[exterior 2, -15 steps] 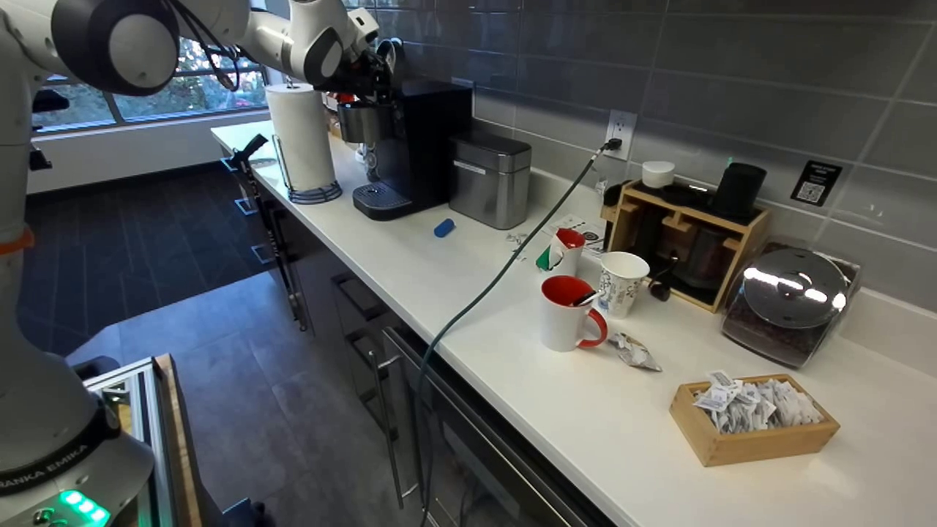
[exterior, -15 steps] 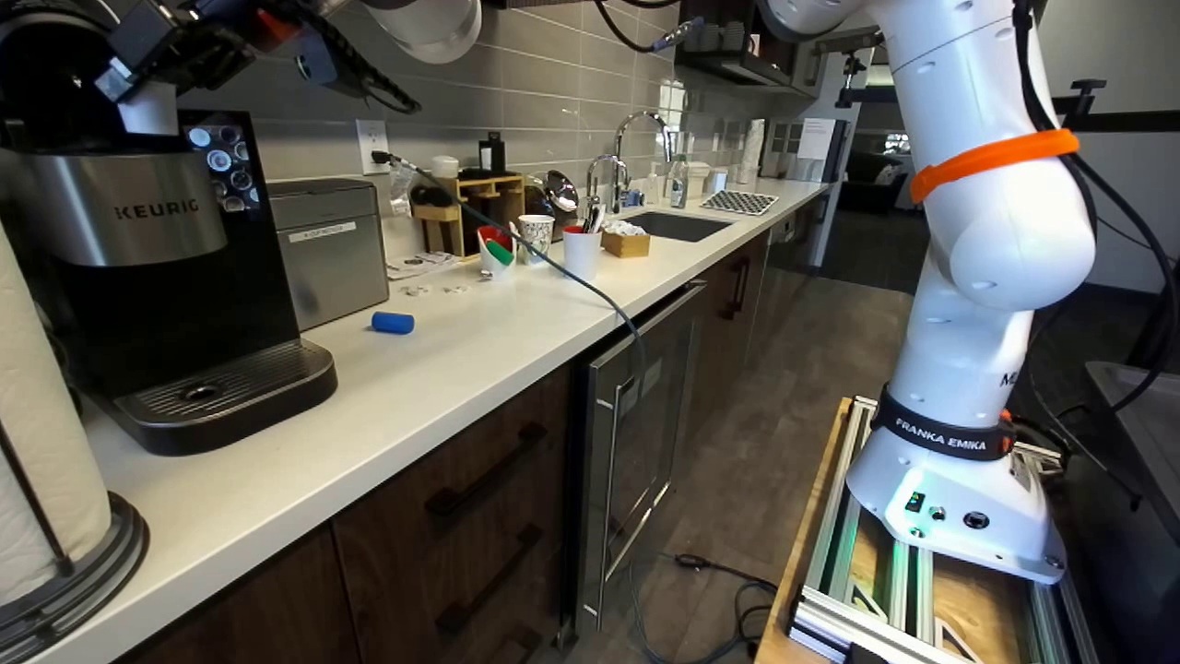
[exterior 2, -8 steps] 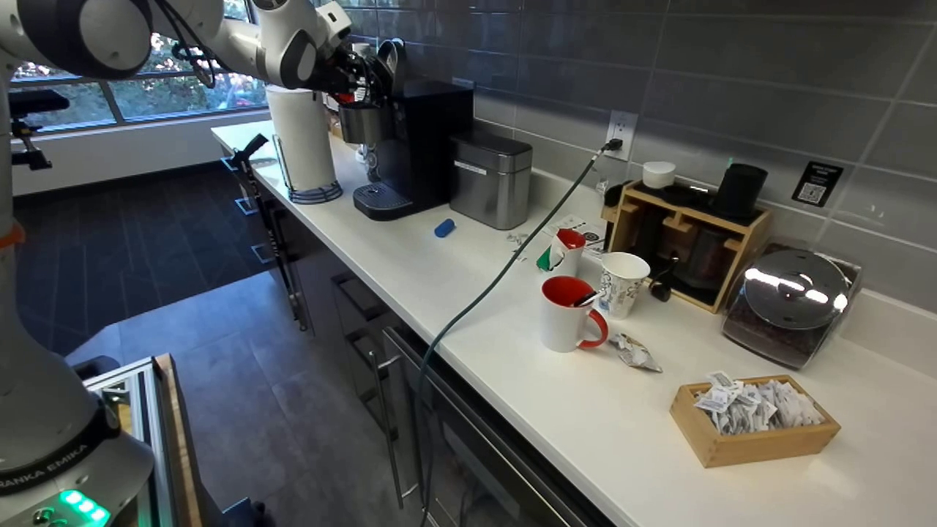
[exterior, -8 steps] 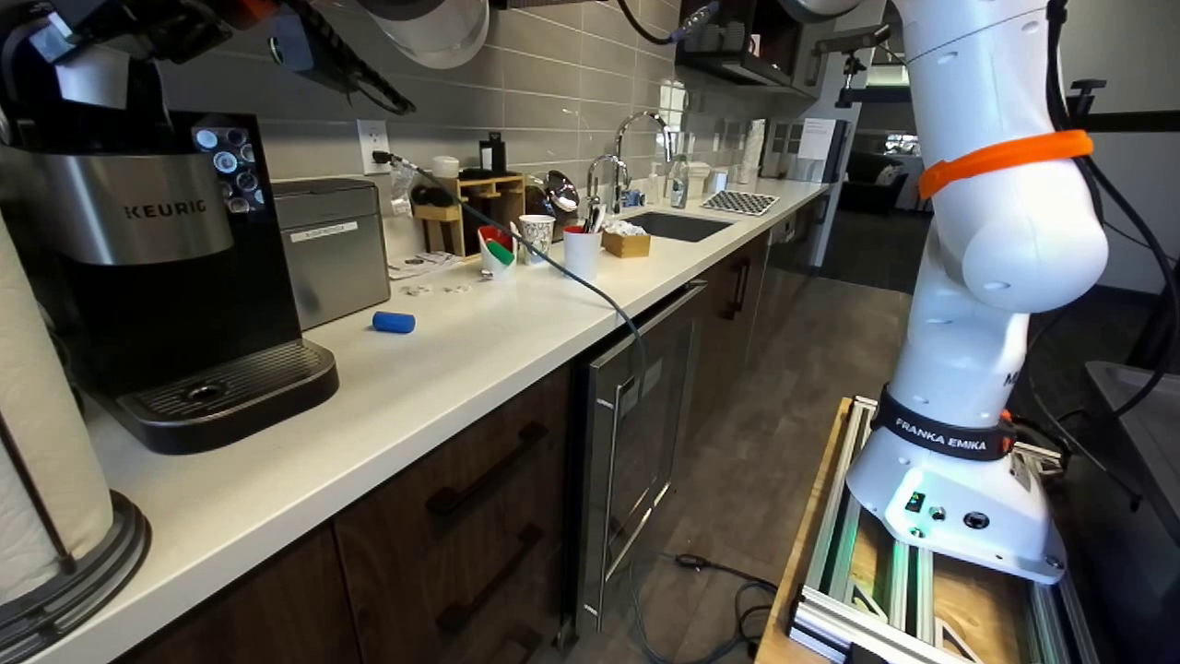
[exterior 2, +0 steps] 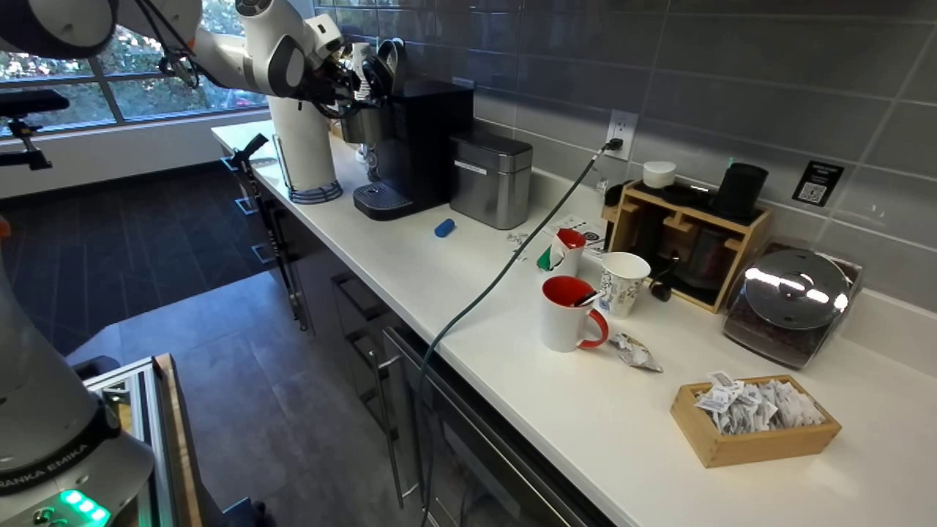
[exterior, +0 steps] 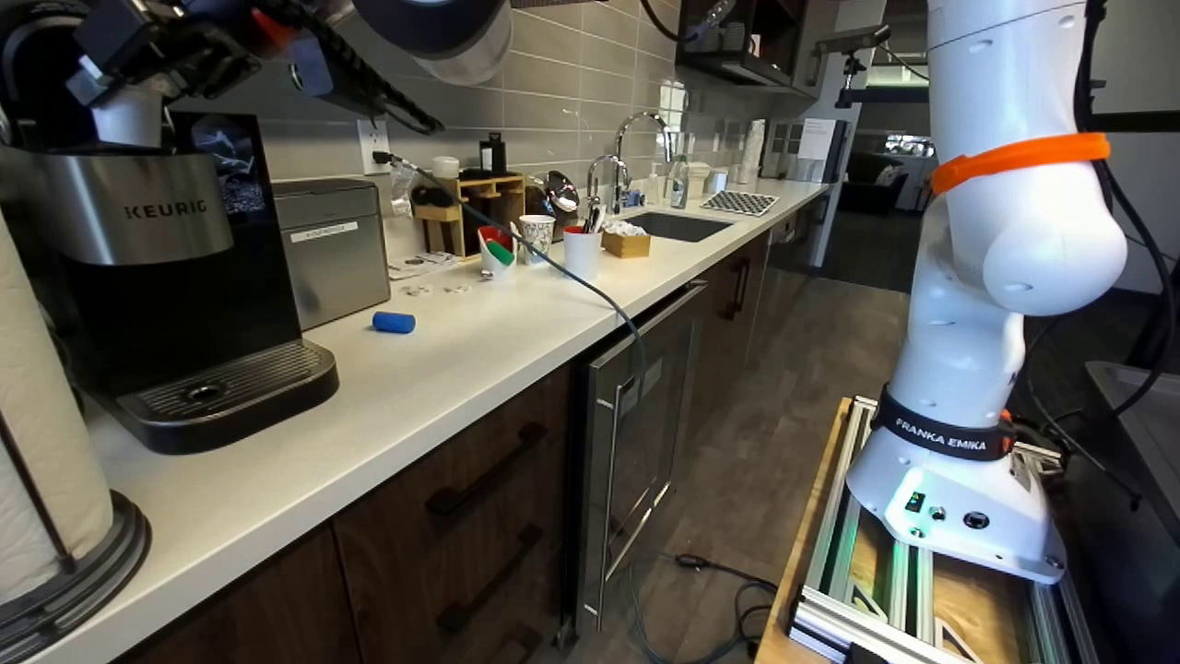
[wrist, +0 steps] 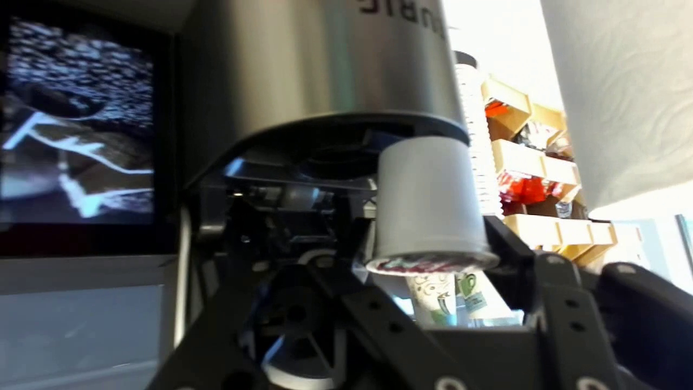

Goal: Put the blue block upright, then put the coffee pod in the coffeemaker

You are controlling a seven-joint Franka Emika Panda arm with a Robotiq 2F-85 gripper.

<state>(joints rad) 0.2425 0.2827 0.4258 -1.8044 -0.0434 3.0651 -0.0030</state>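
Note:
The black coffeemaker [exterior: 175,304] with its silver brand band stands on the counter, its top lid raised. It also shows in an exterior view [exterior 2: 432,146] and in the wrist view [wrist: 346,59], which is upside down. My gripper [exterior: 138,88] is over the coffeemaker's open top. In the wrist view the gripper [wrist: 433,238] is shut on the white coffee pod [wrist: 430,200], one finger on each side. The pod [exterior: 129,117] sits just above the rim of the silver head; whether it touches is unclear. The blue block [exterior: 394,322] lies on its side on the counter, also in an exterior view [exterior 2: 444,228].
A grey metal box [exterior: 332,249] stands right beside the coffeemaker. A paper towel roll [exterior 2: 304,146] is on its other side. A cable [exterior 2: 505,271] crosses the counter. Mugs [exterior 2: 567,315], a paper cup [exterior 2: 622,282] and a wooden packet box [exterior 2: 754,432] stand farther along.
In an exterior view the gripper with the pod first moved left and up, then back right and down to the coffeemaker's rim. The coffeemaker's screen picture has changed. The blue block has not moved.

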